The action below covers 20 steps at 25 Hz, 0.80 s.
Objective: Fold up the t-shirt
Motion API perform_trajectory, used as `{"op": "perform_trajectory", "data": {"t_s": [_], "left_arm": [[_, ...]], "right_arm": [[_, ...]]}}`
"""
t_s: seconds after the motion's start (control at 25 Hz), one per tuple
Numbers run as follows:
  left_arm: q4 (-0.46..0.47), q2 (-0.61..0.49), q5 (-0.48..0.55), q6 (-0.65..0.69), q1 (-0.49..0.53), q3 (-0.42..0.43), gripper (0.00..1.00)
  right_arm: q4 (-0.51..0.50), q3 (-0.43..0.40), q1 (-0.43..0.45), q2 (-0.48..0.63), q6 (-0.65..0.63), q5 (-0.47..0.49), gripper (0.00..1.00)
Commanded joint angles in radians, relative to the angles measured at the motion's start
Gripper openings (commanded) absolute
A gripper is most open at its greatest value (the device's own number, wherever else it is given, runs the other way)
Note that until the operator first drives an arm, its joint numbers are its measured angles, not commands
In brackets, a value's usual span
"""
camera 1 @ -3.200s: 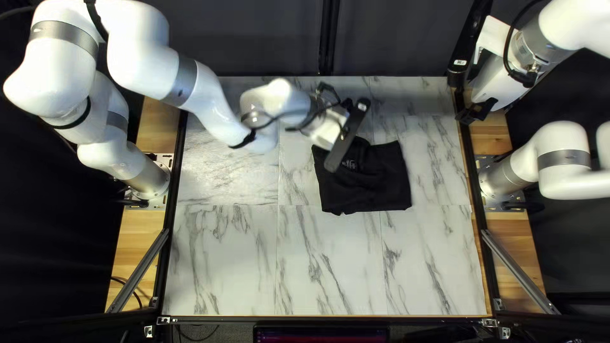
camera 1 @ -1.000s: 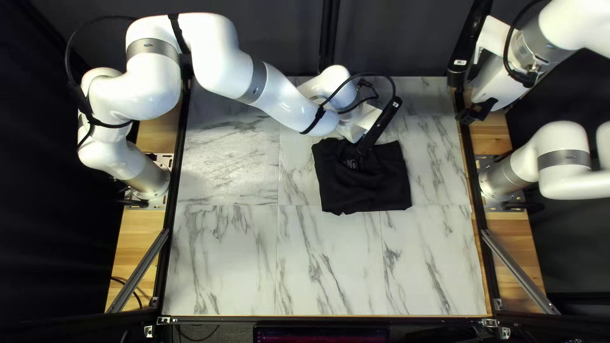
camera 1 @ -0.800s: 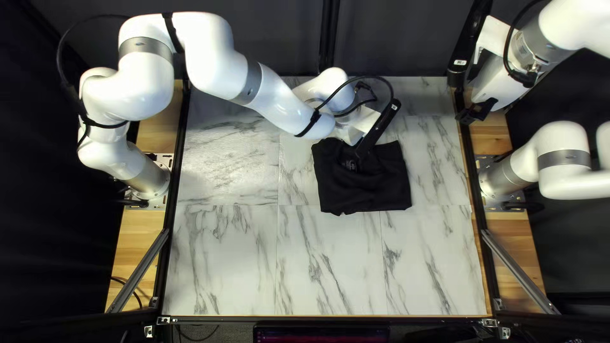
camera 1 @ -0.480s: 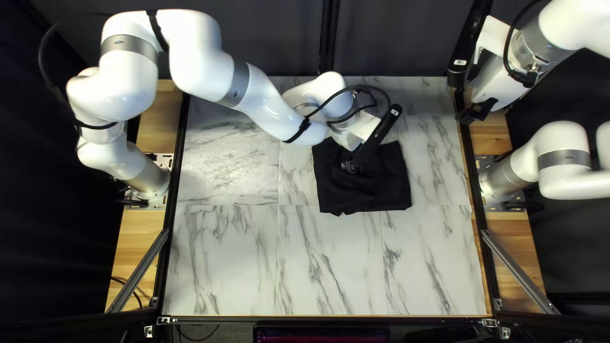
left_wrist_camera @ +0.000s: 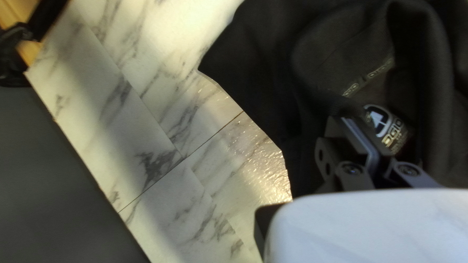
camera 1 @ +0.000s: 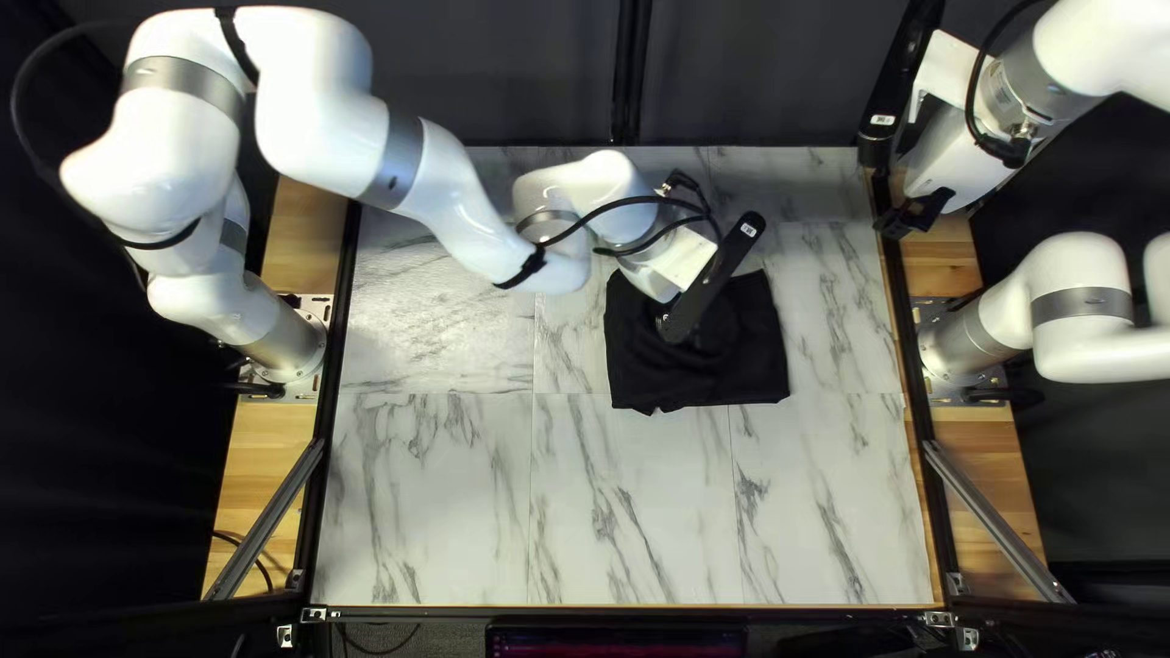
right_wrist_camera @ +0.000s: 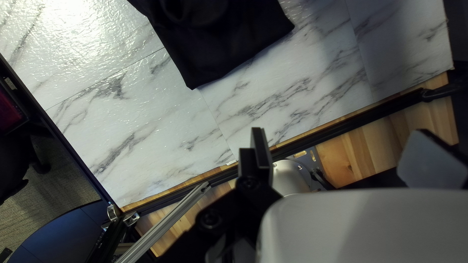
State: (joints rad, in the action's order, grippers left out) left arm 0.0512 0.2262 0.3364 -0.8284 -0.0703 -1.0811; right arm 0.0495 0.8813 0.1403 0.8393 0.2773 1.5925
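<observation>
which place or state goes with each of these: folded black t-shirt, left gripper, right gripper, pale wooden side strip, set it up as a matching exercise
Things:
1. folded black cloth t-shirt
2. left gripper
3. right gripper
4. pale wooden strip

Places or states:
A. fingers open, clear of the cloth
B. runs along the side of the white marble-patterned table top
C. lies on the marble top
D. fingers shut on collar cloth

Pairs: 1-C, 2-D, 3-A, 4-B

White marble table — dark curtain behind
</observation>
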Motion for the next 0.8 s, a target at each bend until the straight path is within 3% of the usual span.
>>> {"op": "perform_trajectory", "data": {"t_s": [0.04, 0.36, 0.8], "left_arm": [[-0.012, -0.028, -0.023, 0.01, 0.01, 0.016, 0.0], [-0.002, -0.048, -0.033, -0.013, 0.017, 0.0, 0.0], [-0.085, -0.106, -0.068, 0.085, 0.027, 0.031, 0.0]], "right_arm": [[0.0, 0.0, 0.0, 0.0, 0.0, 0.0, 1.0], [0.0, 0.0, 0.0, 0.0, 0.0, 0.0, 1.0], [0.0, 0.0, 0.0, 0.0, 0.0, 0.0, 1.0]]}}
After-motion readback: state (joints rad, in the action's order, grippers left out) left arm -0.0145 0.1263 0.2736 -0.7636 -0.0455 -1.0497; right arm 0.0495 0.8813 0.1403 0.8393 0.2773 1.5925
